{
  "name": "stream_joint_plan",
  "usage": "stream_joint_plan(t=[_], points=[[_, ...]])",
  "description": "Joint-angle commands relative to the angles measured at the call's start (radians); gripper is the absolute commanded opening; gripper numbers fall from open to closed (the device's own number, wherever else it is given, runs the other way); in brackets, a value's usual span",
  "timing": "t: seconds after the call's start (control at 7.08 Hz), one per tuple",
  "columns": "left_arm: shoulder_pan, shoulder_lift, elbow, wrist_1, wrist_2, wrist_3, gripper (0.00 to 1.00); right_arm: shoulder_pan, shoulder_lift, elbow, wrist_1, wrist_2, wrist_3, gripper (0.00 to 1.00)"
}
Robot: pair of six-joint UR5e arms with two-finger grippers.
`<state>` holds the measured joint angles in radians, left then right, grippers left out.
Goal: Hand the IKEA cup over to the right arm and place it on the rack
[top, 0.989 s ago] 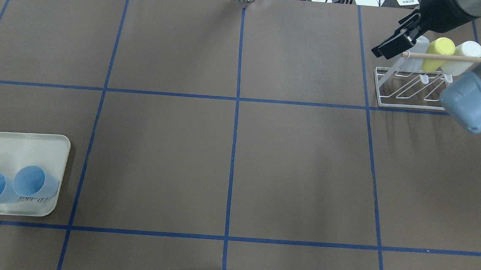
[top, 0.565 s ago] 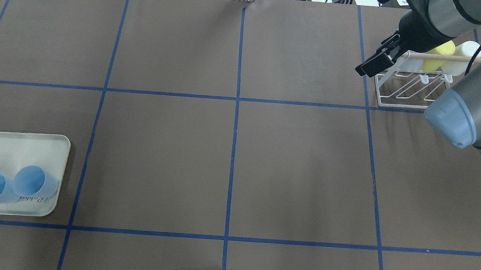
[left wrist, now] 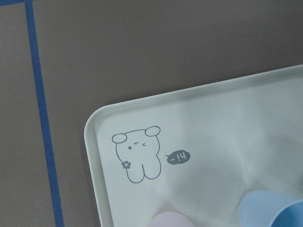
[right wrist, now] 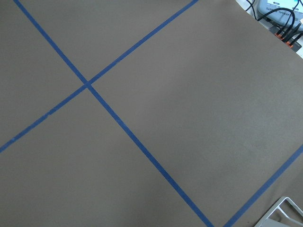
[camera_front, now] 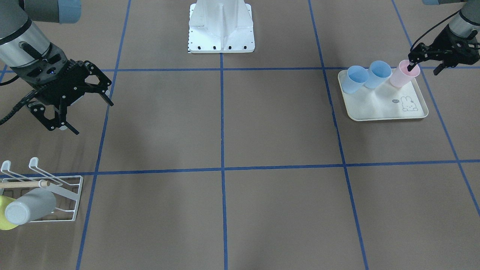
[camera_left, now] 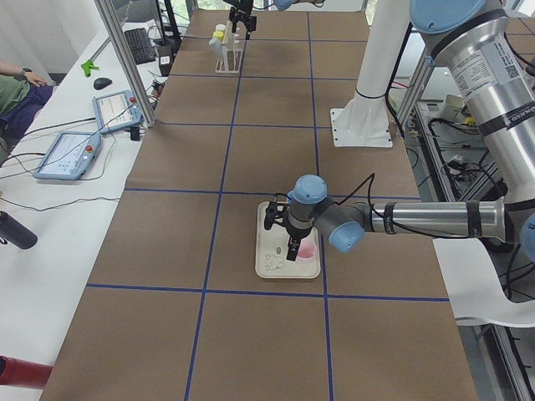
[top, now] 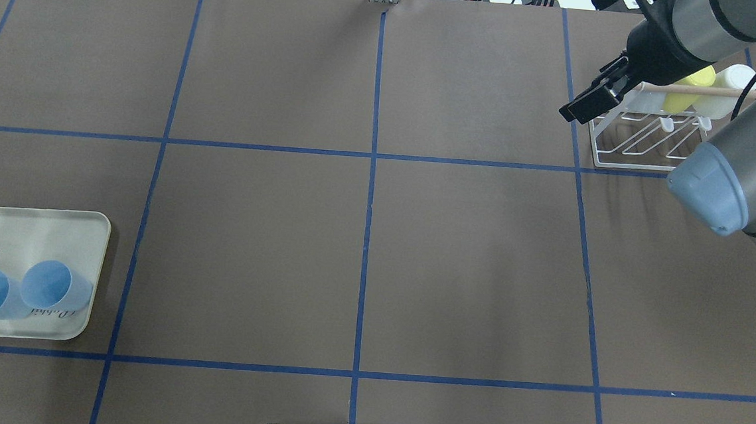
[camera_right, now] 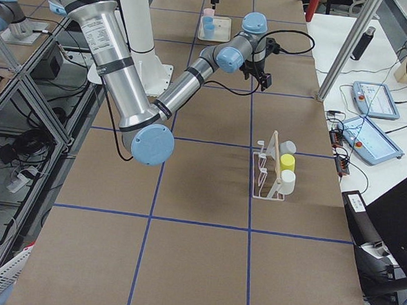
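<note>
On the tray (camera_front: 375, 109) the pink cup (camera_front: 401, 77) sits with the open left gripper (camera_front: 423, 70) still above it, not clamped, while farther out the right gripper (camera_front: 93, 117), wide open and empty, has drawn off the rack (top: 634, 167) toward the table's middle.

We'd call the brown paper table cover (top: 468, 258) matt and a bit rippled, with blue tape lines (top: 366, 238) stuck flat on it. Under the left gripper (camera_front: 424, 70), the cream rabbit-print plastic tray (camera_front: 378, 108) is smooth with a soft sheen. The pink plastic cup (camera_front: 402, 77) below that gripper's fingertip looks thin and slightly see-through; the two blue plastic cups (camera_front: 355, 78) just beside it look the same. Near the right gripper (camera_front: 94, 118), the small white wire rack (camera_front: 78, 198) reads as painted metal, and its pale wooden dowel (camera_front: 22, 184) looks bare. Both grippers are matt black.
</note>
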<state>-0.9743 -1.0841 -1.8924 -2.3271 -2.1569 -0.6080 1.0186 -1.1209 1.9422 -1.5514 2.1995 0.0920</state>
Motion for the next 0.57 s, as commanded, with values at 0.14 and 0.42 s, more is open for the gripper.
stream_joint_plan(t=[0.14,0.42], points=[[0.006,0.023,0.122,-0.159,-0.001,0.033,1.0,0.0,-0.003,0.001,0.001,-0.001,0.0,0.99],[0.014,0.02,0.124,-0.164,-0.001,0.033,1.0,0.0,-0.005,0.0,0.001,-0.001,-0.002,0.99]])
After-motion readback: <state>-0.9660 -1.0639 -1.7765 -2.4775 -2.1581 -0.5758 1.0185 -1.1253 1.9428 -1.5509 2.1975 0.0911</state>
